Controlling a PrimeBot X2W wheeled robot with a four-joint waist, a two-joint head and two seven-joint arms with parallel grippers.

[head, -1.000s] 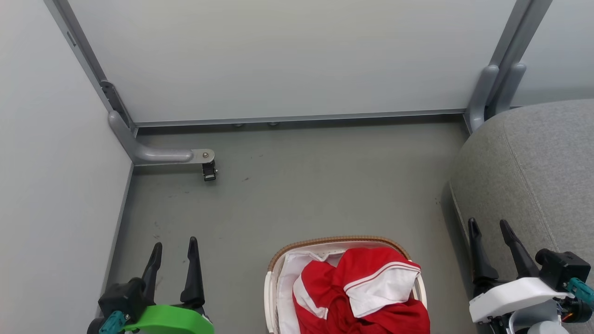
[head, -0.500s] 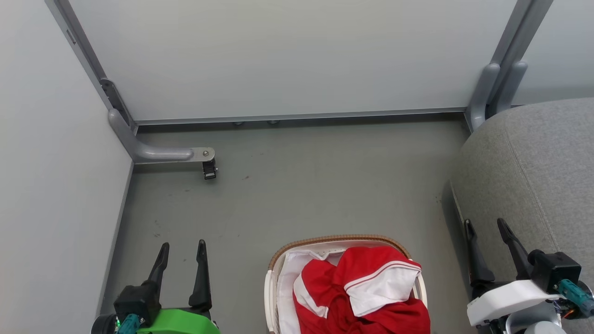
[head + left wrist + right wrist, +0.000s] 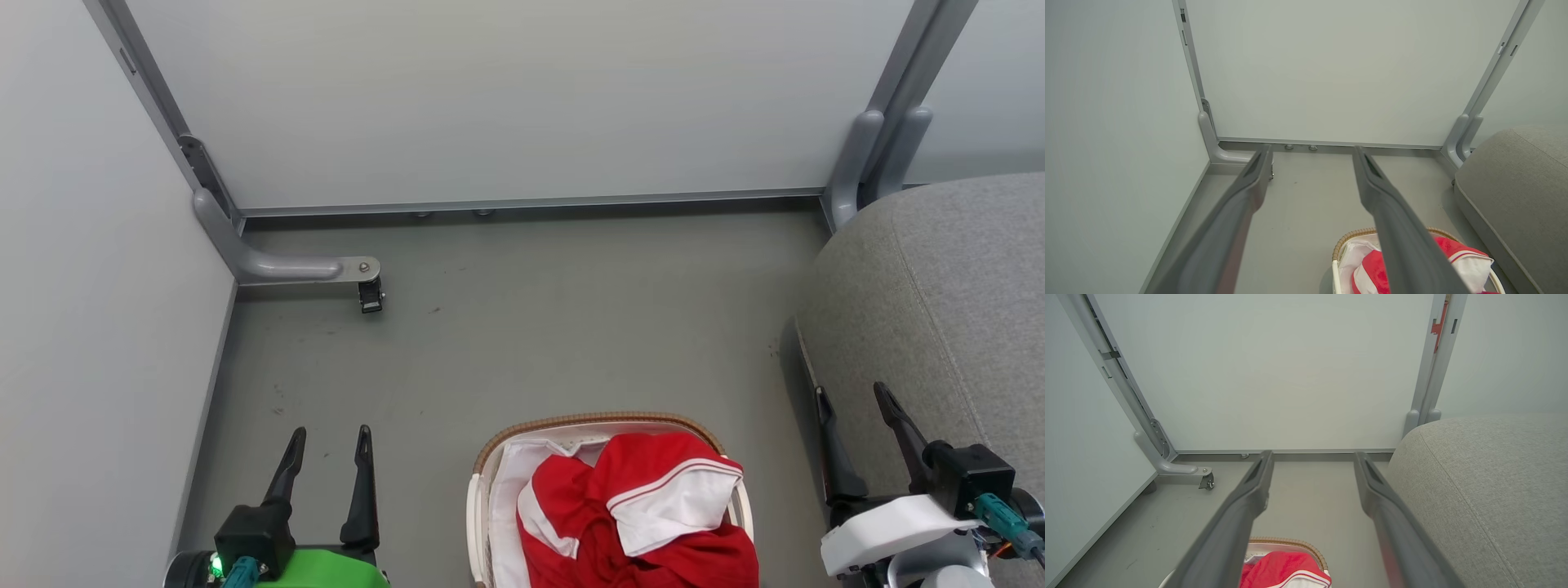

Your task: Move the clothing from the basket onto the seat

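Nearest, in the head view: left end effector (image 3: 331,430) lower left, fingers spread wide, holding nothing. Right end effector (image 3: 849,389) lower right, likewise wide apart and empty, by the grey seat (image 3: 939,278). Between them, the clothing (image 3: 645,490), heaped red and white in the basket (image 3: 571,422) on the floor (image 3: 531,343). Farther off, a caster (image 3: 371,296) at the foot of the partition (image 3: 490,98). From the right wrist, high on the post, a red clip (image 3: 1439,322).

The basket (image 3: 588,421) and the clothing (image 3: 571,506) are cut off by the head view's bottom edge, the seat (image 3: 939,286) by its right, and a finger (image 3: 1404,245) of the left tool (image 3: 1311,152) hides part of the clothing in the left wrist view.
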